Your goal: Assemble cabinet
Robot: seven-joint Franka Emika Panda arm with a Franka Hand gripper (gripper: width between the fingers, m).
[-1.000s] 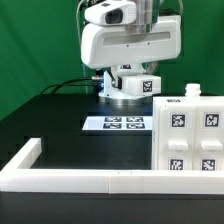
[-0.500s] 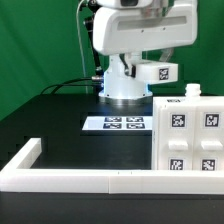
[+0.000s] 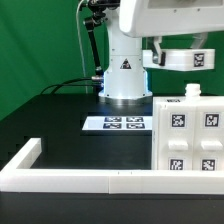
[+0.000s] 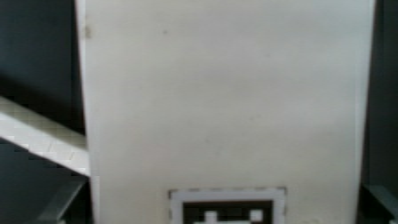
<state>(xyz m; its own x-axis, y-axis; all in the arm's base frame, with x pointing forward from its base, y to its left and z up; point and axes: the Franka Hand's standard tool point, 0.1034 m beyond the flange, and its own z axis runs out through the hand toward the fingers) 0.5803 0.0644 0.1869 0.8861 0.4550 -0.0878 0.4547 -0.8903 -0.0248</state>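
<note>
Fingers visible; white cabinet (image 3: 190, 135) on blk table (image 3: 50, 118), green backdrop (image 3: 35, 40).

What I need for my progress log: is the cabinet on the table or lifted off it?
On the table: the cabinet rests behind the border rail, gripper hanging clear above.

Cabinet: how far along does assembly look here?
Done: the cabinet stands at the exterior view's right, four tags on its face. In hand: the gripper hangs above it, holding a white tagged block. Left: cannot tell which parts remain; grasp already made.
</note>
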